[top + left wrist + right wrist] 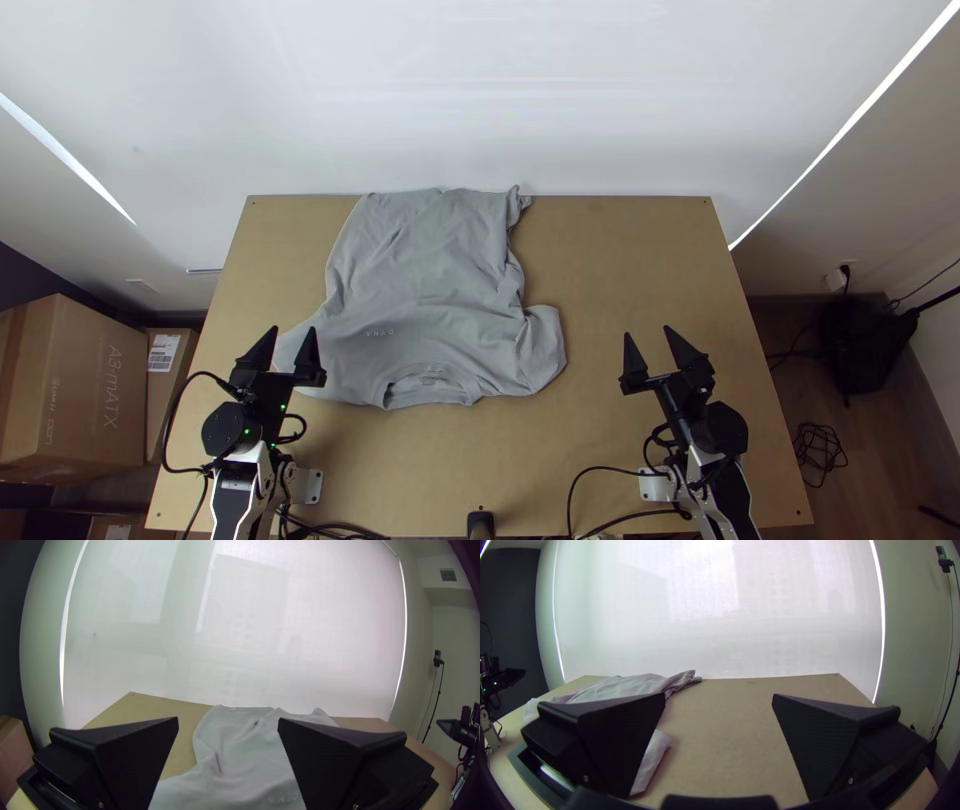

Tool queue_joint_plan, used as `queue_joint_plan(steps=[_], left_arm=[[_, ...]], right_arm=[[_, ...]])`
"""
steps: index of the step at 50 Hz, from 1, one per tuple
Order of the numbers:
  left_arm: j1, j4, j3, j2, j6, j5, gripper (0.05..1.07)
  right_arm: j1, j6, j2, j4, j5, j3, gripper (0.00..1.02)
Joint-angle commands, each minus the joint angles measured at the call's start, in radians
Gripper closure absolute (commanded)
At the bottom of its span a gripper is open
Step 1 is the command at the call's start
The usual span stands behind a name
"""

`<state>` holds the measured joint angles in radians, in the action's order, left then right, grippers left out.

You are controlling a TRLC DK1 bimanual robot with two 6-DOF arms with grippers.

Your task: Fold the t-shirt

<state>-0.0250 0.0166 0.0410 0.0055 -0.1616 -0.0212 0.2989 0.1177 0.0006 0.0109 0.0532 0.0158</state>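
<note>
The grey t-shirt (425, 290) lies spread on the table's left and middle part, collar toward the near edge, hem at the far edge, with wrinkles and a bunched far right corner. My left gripper (294, 333) stands open over the shirt's left sleeve, holding nothing. Right of the shirt and apart from it, my right gripper (649, 334) is open with nothing between its fingers. In the left wrist view, the shirt (240, 755) shows beyond my left gripper (228, 721). The right wrist view has the shirt (625, 687) off to one side of my right gripper (719, 696).
Bare wooden table (630, 260) extends right of the shirt. A small black object (481, 522) is at the near edge. Black cables (335, 527) lie by the arm bases. Cardboard boxes (80, 390) stand on the floor at the left.
</note>
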Motion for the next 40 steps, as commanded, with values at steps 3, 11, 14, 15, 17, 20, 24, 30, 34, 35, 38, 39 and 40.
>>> queue_joint_plan(steps=[3,11,14,15,17,20,24,30,34,35,38,39,40], left_arm=[[-0.027,-0.029,-0.036,-0.007,-0.131,-0.005,0.10],[-0.021,-0.029,-0.038,-0.009,-0.147,0.004,0.10],[-0.004,-0.023,-0.032,-0.009,-0.125,0.004,0.10],[-0.004,-0.021,-0.032,-0.009,-0.121,0.004,0.10],[-0.006,-0.010,-0.027,-0.007,-0.093,0.004,0.10],[-0.006,-0.020,-0.012,-0.007,-0.078,0.004,0.10],[0.004,-0.027,0.020,-0.006,-0.038,0.004,0.10],[0.004,-0.044,0.068,-0.004,0.007,0.003,0.10],[-0.001,-0.052,0.097,-0.001,0.019,0.001,0.10],[-0.003,-0.052,0.105,-0.001,0.023,0.001,0.10],[-0.003,-0.058,0.131,0.013,0.033,0.001,0.10],[-0.003,-0.058,0.138,0.021,0.037,0.001,0.10],[-0.001,-0.060,0.151,0.033,0.050,0.001,0.10]], right_arm=[[-0.014,0.033,-0.004,-0.020,0.010,-0.008,0.04],[-0.020,0.031,-0.002,-0.022,0.008,-0.002,0.04],[-0.024,0.033,-0.001,-0.029,0.010,0.015,0.04],[-0.023,0.031,0.001,-0.032,0.011,0.019,0.04],[-0.023,0.028,-0.001,-0.042,0.011,0.035,0.04],[-0.023,0.016,-0.002,-0.061,0.011,0.059,0.04],[-0.023,0.002,-0.002,-0.075,0.011,0.095,0.04],[-0.014,-0.015,0.029,-0.081,0.010,0.151,0.04],[-0.001,-0.027,0.079,-0.078,0.010,0.193,0.04],[0.002,-0.035,0.096,-0.078,0.010,0.207,0.04],[0.013,-0.043,0.148,-0.077,0.010,0.245,0.04],[0.019,-0.046,0.170,-0.078,0.010,0.263,0.04],[0.025,-0.053,0.193,-0.080,0.010,0.279,0.04]])
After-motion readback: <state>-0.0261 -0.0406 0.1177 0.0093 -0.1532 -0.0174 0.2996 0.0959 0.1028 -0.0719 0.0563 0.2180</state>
